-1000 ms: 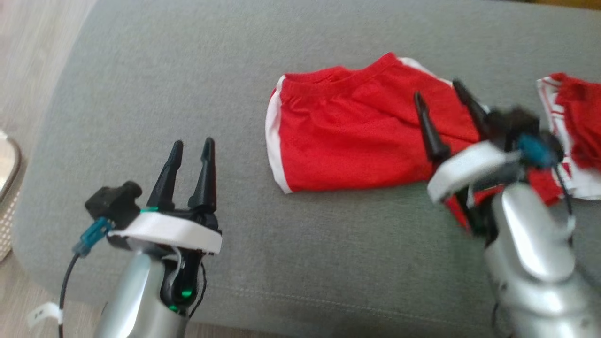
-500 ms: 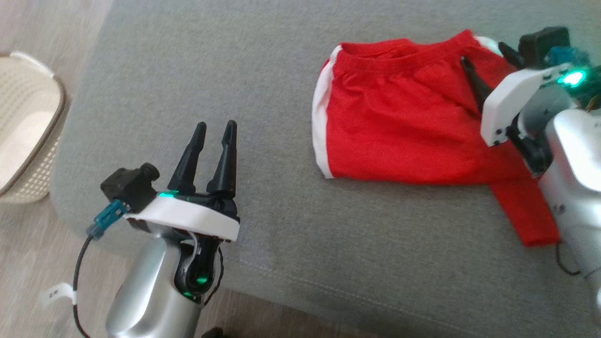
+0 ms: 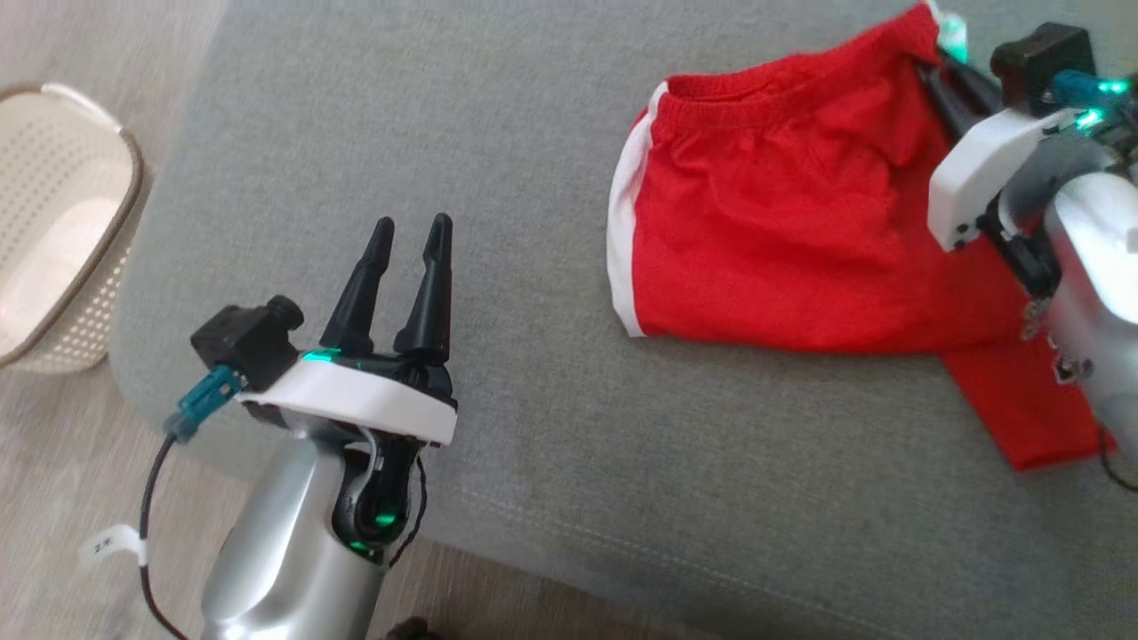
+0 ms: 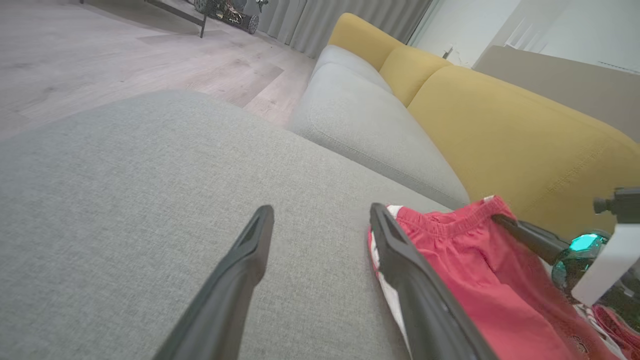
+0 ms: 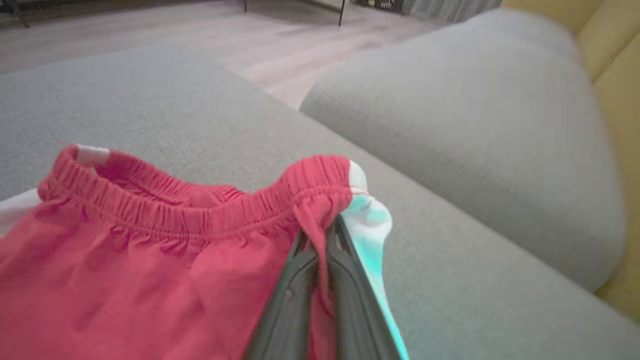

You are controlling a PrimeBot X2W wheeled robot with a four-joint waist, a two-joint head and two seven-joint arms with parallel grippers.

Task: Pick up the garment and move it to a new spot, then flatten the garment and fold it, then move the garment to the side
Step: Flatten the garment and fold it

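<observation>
Grey sofa cushion [image 3: 533,178] all across the head view, wooden floor [image 4: 100,50] off to the left and a cream perforated basket [image 3: 133,173] sitting down there beside the seat. And on the cushion's right half, there is the garment [image 3: 782,231]: red shorts, white stripe [image 3: 622,204] down the side nearest the middle, lying mostly flat with one leg [image 3: 1031,409] trailing toward the near edge. Look at the right gripper [image 5: 322,235]: fingers pinched tight together, clamped on the far corner of the elastic waistband [image 5: 200,210], right where the red meets a second white stripe, and the fabric bunches up between the tips. The rest of the waistband runs away from that pinch in a gathered line. Over on the other side, the left gripper [image 3: 411,233] hangs above the near left part of the cushion, fingers spread apart, nothing between them, clear of the shorts. From its wrist view the yellow backrest [image 4: 500,135] rises behind the seat, with the shorts lying close in front of it.
</observation>
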